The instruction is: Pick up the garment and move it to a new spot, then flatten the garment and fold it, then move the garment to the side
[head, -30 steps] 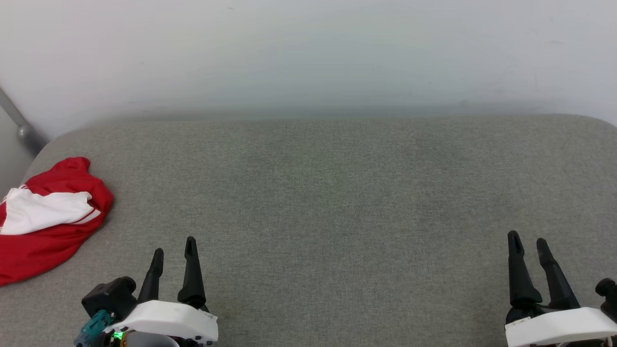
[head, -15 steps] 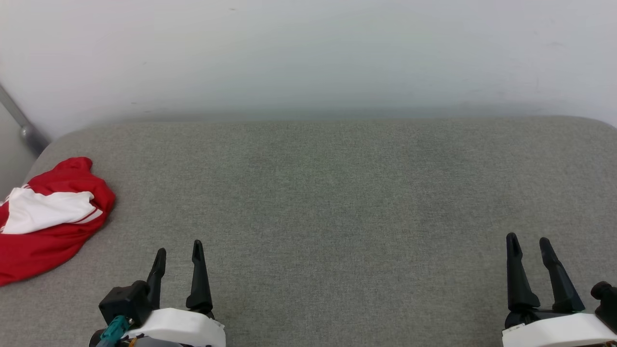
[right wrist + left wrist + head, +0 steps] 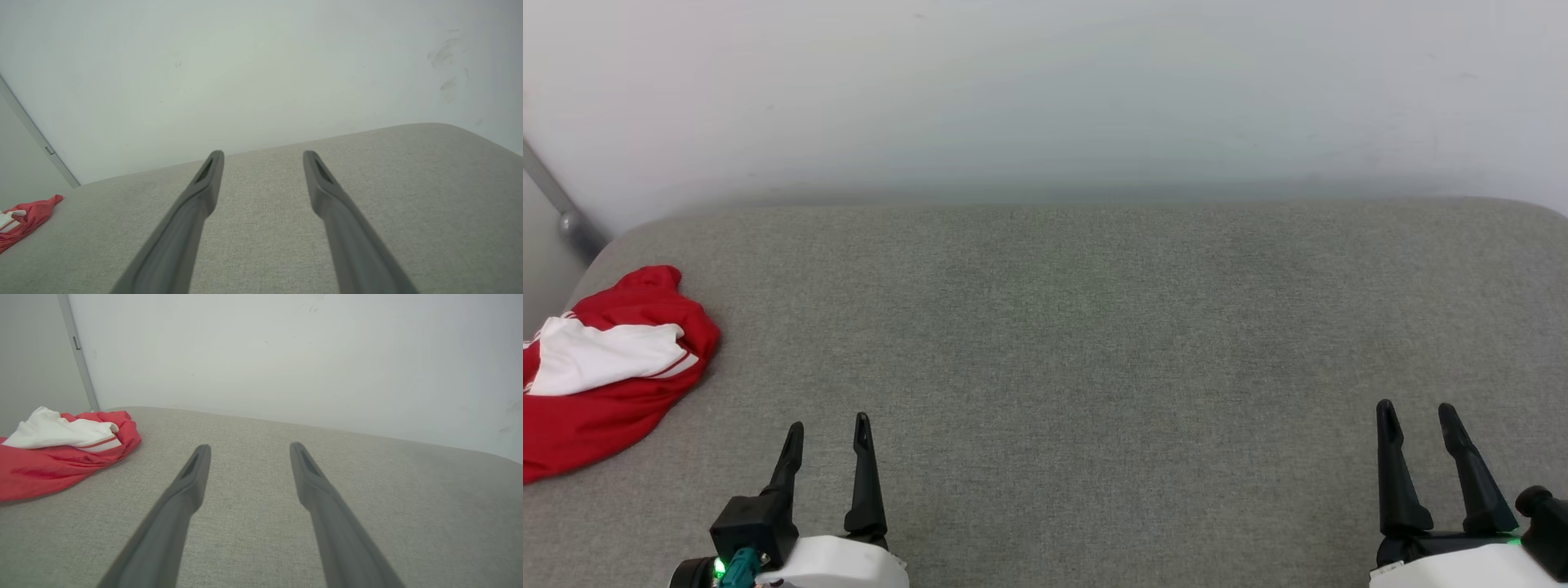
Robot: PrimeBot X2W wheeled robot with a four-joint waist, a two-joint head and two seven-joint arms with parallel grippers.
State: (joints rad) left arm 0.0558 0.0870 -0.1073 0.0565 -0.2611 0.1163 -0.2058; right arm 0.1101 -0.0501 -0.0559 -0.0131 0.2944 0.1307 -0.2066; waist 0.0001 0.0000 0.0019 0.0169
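While the pale wall (image 3: 1045, 98) rises behind it, the grey fabric-covered bench (image 3: 1094, 327) spreads across the head view. The garment (image 3: 596, 384) lies crumpled at the bench's left edge, red cloth with a white sleeve folded on top, partly cut off by the frame. The heap runs roughly near-to-far along that edge. It lies to the left of and slightly beyond the left gripper (image 3: 827, 423), which is near it but not touching. The right gripper (image 3: 1414, 407) sits well apart at the opposite side. Both sets of jaws stand spread and released, holding nothing. The left arm looks the natural one to reach, swinging leftward.
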